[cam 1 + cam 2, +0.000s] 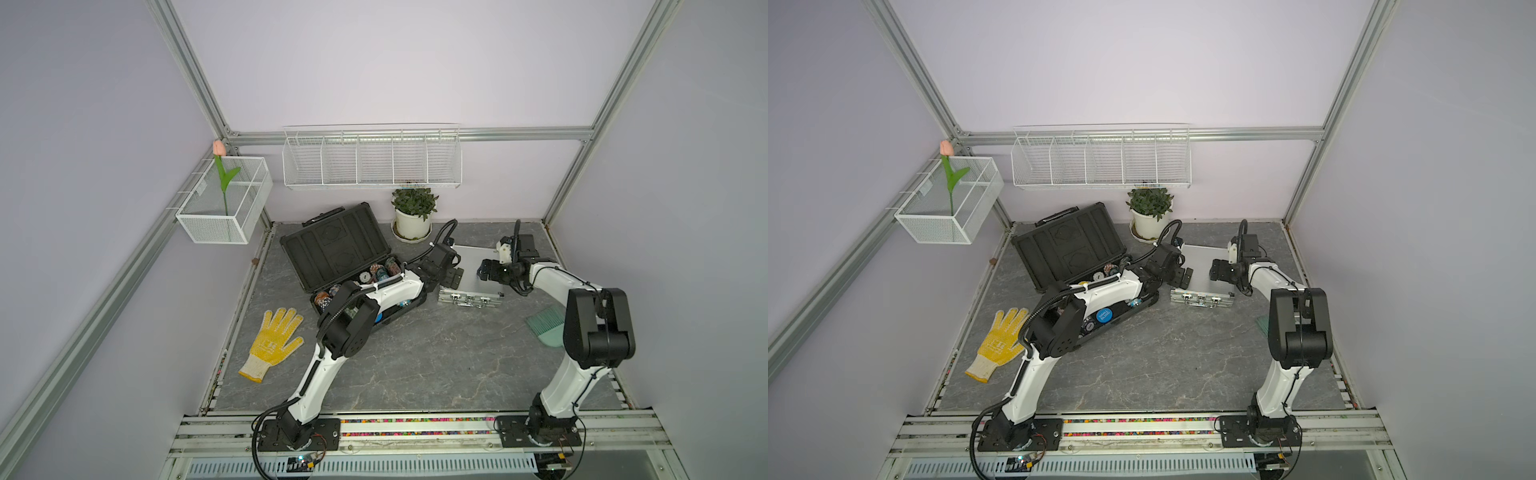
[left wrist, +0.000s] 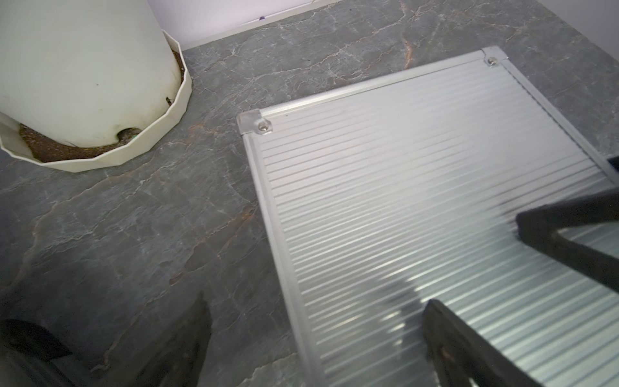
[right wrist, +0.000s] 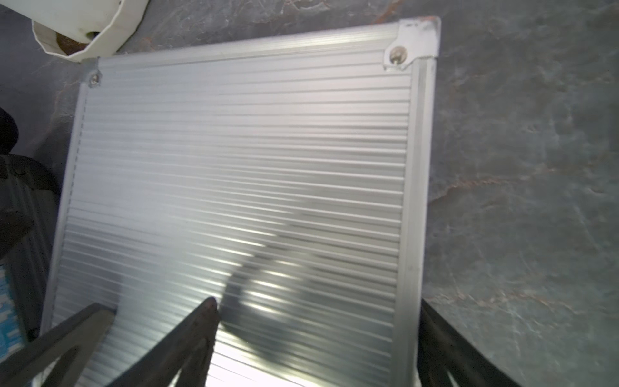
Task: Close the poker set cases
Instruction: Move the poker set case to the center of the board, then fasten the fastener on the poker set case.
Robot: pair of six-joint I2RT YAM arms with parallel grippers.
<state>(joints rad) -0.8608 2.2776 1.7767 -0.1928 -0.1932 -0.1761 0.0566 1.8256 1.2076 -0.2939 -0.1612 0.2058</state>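
The silver poker set case (image 1: 471, 266) (image 1: 1200, 270) lies flat at the back middle of the table, its ribbed lid (image 2: 402, 167) (image 3: 251, 150) down on the base and its latches facing front. The dark ribbed poker set case (image 1: 332, 249) (image 1: 1067, 245) stands open to its left, lid upright, with colourful chips (image 1: 380, 270) in the base. My left gripper (image 1: 453, 278) (image 2: 311, 341) is open, straddling the silver case's left edge. My right gripper (image 1: 484, 270) (image 3: 318, 341) is open over the lid's right edge, one finger (image 3: 201, 335) on the lid.
A potted plant (image 1: 413, 222) (image 2: 83, 83) stands just behind the silver case. A yellow glove (image 1: 274, 340) lies at the front left and a green brush (image 1: 544, 328) sits by the right arm. White wire baskets (image 1: 372, 160) (image 1: 224, 199) hang on the walls.
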